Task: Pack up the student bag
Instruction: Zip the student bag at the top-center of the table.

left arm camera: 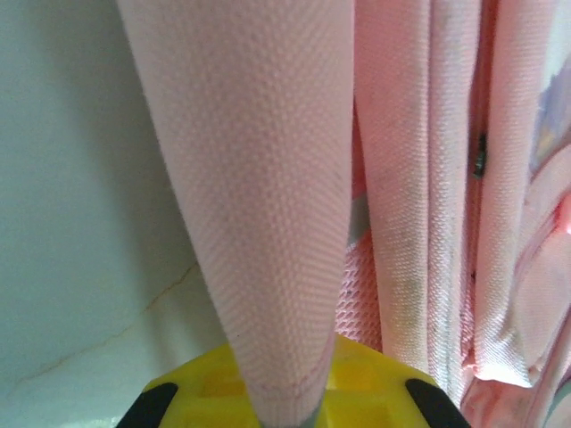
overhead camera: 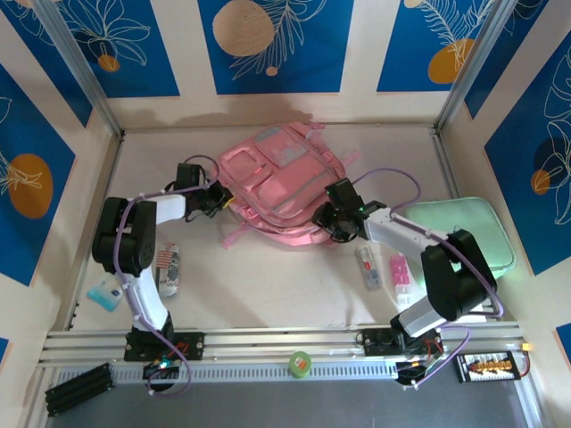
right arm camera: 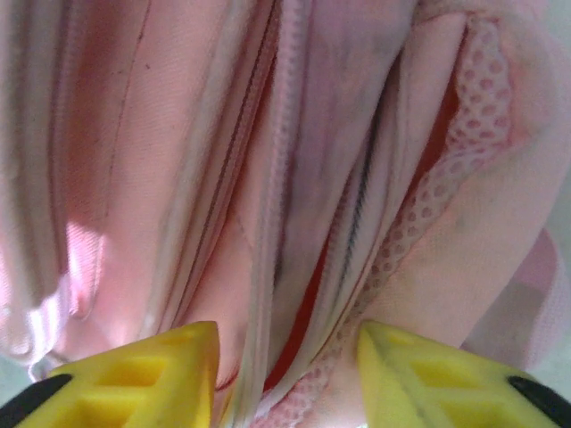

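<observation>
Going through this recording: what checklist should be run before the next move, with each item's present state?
1. Left pincer shut on strap: ok.
2. Right pincer gripping bag edge: cannot tell; its fingers stand apart with fabric between them.
3. Bag lying flat, front up: ok.
4. Pocket open enough for packing: cannot tell; the zip looks parted in the right wrist view.
5. Green case clear of bag: ok, it lies apart on the right.
</observation>
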Controlling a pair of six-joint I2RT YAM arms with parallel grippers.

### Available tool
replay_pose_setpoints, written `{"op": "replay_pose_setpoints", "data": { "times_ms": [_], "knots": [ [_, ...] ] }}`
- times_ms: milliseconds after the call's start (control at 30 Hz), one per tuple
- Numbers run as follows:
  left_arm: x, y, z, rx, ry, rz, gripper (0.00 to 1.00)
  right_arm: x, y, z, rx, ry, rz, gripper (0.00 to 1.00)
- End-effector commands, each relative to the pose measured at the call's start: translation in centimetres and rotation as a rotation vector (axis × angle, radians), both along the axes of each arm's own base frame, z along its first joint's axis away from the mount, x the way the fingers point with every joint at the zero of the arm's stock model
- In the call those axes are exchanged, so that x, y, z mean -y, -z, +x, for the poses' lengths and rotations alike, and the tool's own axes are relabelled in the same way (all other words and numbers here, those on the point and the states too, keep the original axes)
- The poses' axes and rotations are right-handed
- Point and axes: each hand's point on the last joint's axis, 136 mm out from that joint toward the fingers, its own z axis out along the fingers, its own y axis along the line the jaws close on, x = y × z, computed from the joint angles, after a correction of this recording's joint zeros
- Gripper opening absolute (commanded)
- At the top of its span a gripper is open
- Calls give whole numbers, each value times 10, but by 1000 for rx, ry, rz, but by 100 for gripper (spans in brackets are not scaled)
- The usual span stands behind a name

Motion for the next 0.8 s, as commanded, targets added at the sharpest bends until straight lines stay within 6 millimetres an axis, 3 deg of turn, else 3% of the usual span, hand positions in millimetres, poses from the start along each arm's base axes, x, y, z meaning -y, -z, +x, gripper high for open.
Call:
{"op": "replay_pose_setpoints", "data": {
  "times_ms": [0,133,267,367,467,600,700,767],
  "knots": [
    [-10,-35,-8,76,-7,40,0,-16,-7,25,51,-70,47,34],
    [-12,-62,-19,109,-37,19,0,-22,-8,56,81,-154,34,25],
    [-8,-88,-27,155,-50,10,0,-15,-4,95,96,-179,-9,24],
    [5,-98,-32,174,-18,-3,0,-4,-9,110,102,-159,-74,24],
    [17,-106,-34,190,-6,-26,0,1,-35,107,168,-161,-106,39],
    [26,-117,-32,210,-20,-47,0,16,-74,83,221,-155,-196,59],
    [30,-125,-30,220,-52,-59,0,18,-92,57,237,-162,-250,62],
    [29,-128,-30,202,-93,-54,0,9,-99,39,244,-184,-264,61]
  ]
}}
